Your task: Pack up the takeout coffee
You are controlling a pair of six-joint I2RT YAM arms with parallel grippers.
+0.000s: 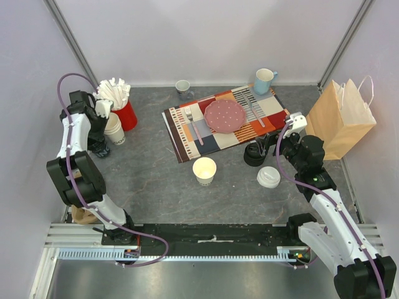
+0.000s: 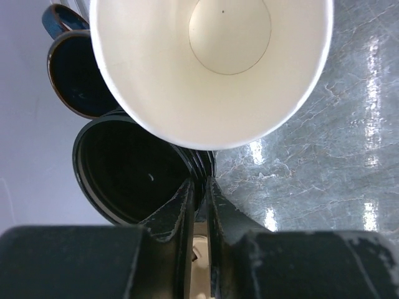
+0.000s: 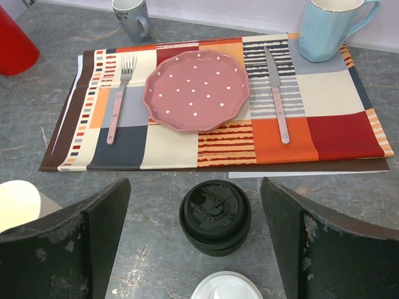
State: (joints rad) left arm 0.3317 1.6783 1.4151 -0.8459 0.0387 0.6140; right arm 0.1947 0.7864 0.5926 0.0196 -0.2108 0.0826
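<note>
Right gripper: spread wide, nothing in it. The fingers straddle the black cup, one at its 9 and one at its 3, both clear of the wall. My read is that this sets up a straight close across the body, below the lid.

The black cup sits on the table just off the near edge of the placemat, about 3 o'clock from the cream cup in the top view. It's upright, long axis vertical, black sip lid on top facing up. The lid's moulded tab looks to lie near 12 in my wrist view.

Cream cup: mid-table, upright, mouth up, no lid on it. A white lid lies just beside the black cup at its 5 o'clock; I can't tell what's under it.

Left gripper: out at the table's 9 o'clock, fingers pressed nearly together on the rim of a stack of black cups beside the spare cup stack. It's a thin edge grip and could slip.

The paper bag stands upright at the 3 o'clock edge, the shortest carry for my right arm. Both cups are on the table, not in the bag.
</note>
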